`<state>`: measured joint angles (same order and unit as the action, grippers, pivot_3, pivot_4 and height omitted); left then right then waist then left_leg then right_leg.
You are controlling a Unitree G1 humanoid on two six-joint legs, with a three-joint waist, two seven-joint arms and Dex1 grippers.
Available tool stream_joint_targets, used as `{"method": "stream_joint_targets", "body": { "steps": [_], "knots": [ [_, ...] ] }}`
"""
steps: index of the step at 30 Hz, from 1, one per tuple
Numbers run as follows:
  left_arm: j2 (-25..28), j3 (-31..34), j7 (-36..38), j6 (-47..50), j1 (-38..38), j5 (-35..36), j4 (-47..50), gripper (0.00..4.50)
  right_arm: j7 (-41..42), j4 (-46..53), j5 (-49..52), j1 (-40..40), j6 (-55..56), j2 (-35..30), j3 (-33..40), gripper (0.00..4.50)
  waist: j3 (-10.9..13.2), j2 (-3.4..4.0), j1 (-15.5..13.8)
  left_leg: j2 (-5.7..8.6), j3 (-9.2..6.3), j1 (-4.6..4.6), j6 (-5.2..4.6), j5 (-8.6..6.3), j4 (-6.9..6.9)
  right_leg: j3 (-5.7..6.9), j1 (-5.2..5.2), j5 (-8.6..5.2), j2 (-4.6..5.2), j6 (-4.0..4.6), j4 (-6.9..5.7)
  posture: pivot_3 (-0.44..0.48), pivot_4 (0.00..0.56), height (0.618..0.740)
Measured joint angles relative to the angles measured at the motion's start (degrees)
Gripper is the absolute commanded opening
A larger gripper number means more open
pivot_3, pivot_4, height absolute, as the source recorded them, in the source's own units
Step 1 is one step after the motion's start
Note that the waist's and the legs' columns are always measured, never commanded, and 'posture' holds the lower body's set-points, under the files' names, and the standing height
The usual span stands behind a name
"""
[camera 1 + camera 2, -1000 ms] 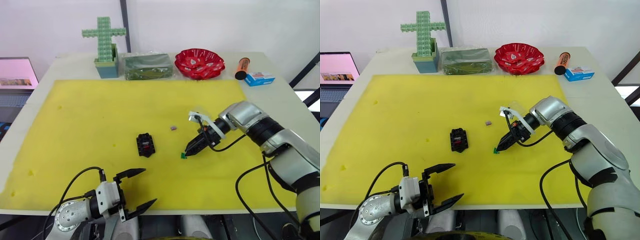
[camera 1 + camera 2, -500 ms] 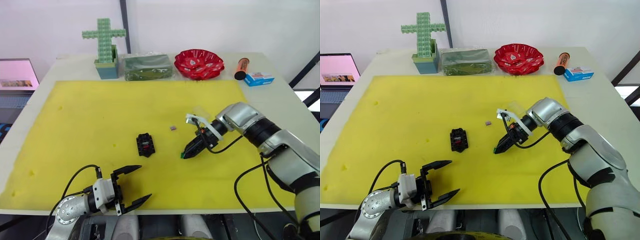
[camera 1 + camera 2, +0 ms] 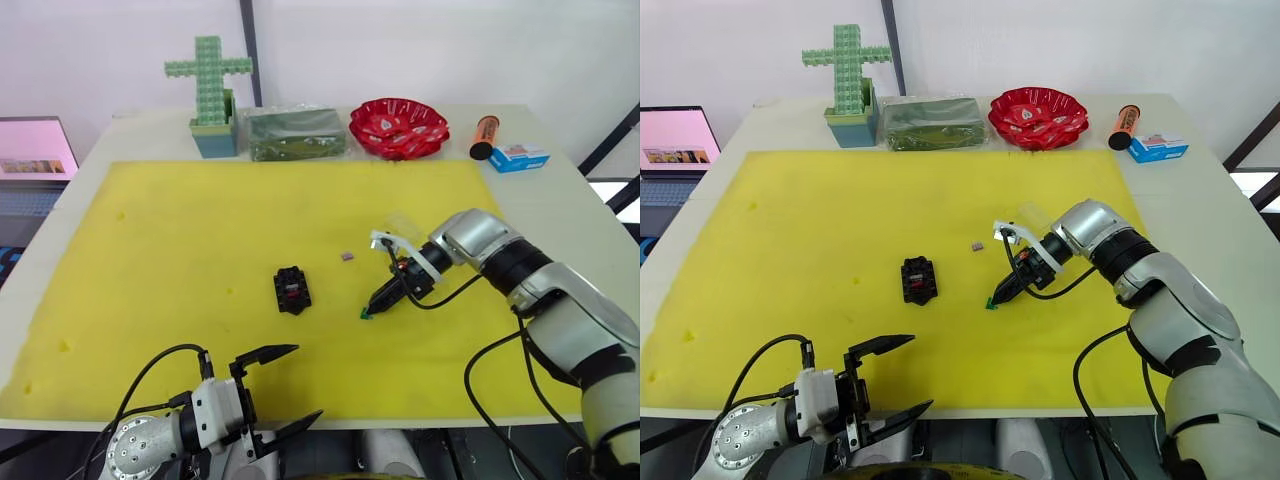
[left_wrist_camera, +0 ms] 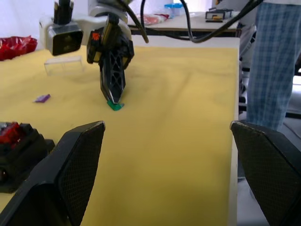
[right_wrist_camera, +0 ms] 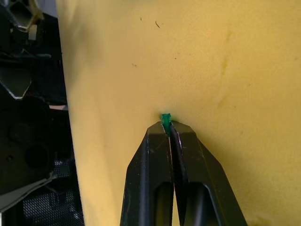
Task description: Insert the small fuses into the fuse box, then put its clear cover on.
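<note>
The black fuse box (image 3: 292, 290) lies mid-mat on the yellow foam mat (image 3: 180, 240), with a red fuse (image 4: 9, 132) seated in it. My right gripper (image 3: 371, 308) points down at the mat to the box's right, shut on the green fuse (image 5: 165, 117), which touches the foam. A purplish fuse (image 3: 346, 256) lies loose behind the box. The clear cover (image 4: 63, 64) rests on the mat just behind my right wrist. My left gripper (image 3: 285, 390) hovers open at the mat's near edge, holding nothing.
Along the table's back stand a green block cross (image 3: 208, 75) in a teal pot, a green-filled clear bag (image 3: 295, 132), a red bowl (image 3: 398, 126), an orange tube (image 3: 484, 135) and a blue-and-white carton (image 3: 519, 157). A laptop (image 3: 35, 150) sits far left. A person's trouser leg (image 4: 273, 61) stands beside the table.
My left gripper has shifted slightly right and toward the near edge, still open. My right gripper has closed its tips on the green fuse at the mat.
</note>
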<state>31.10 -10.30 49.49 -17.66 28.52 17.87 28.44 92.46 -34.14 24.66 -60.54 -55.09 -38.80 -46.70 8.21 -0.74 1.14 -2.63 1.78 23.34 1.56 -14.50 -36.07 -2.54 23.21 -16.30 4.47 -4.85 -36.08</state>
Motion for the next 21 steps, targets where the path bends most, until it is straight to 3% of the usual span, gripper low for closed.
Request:
{"method": "stream_joint_targets", "body": {
  "steps": [6,10,12,15,18,21],
  "knots": [
    [0.3,-0.5,-3.4,5.7,-0.9,-0.4,5.7,4.5,-3.9,16.3,8.5,7.2,-22.8,-7.6,13.1,0.02,0.0,0.01,-0.3,0.29,0.2,0.12,0.0,-0.01,0.07,0.28,0.02,0.0,0.55,0.0,0.22,0.0,0.15,0.74],
    [-0.7,-0.5,-6.1,11.3,-5.2,1.0,6.5,4.5,-17.1,27.9,24.3,18.0,-35.4,-10.7,27.5,0.02,0.0,-0.04,-0.6,0.33,0.15,0.13,-0.02,-0.02,-0.03,0.54,-0.14,0.0,0.53,-0.01,0.31,0.0,0.15,0.74],
    [-0.8,-0.3,-6.2,13.1,-7.9,1.7,6.1,4.5,-27.4,31.1,33.9,24.7,-36.7,-11.6,34.8,0.02,0.0,-0.08,-0.6,0.37,0.08,0.1,-0.03,-0.01,-0.12,0.66,-0.28,0.01,0.39,-0.01,0.32,0.0,0.15,0.74],
    [-1.2,0.1,-5.7,15.0,-13.1,2.8,2.5,4.5,-49.9,37.0,52.7,38.8,-35.0,-9.1,47.0,0.02,0.0,-0.18,-0.6,0.56,-0.09,0.08,-0.05,0.0,-0.24,0.94,-0.56,0.01,0.1,-0.06,0.38,0.0,0.15,0.74],
    [-1.7,0.5,-4.6,15.0,-14.9,3.2,-1.2,4.5,-77.0,45.8,76.5,52.1,-20.6,-9.5,47.2,0.02,0.0,-0.29,-0.3,0.63,-0.18,0.05,-0.06,0.01,-0.27,1.0,-0.63,0.09,0.07,-0.79,0.33,0.0,0.15,0.74],
    [-1.9,0.3,-3.4,15.0,-15.2,3.4,-2.6,4.5,-96.8,52.5,85.3,56.5,-6.6,-1.9,47.3,0.02,0.2,-0.6,0.4,0.54,-0.54,-0.01,-0.08,0.03,-0.35,0.88,-0.63,0.16,-0.33,-1.05,0.29,0.0,0.15,0.74]
  ]
}}
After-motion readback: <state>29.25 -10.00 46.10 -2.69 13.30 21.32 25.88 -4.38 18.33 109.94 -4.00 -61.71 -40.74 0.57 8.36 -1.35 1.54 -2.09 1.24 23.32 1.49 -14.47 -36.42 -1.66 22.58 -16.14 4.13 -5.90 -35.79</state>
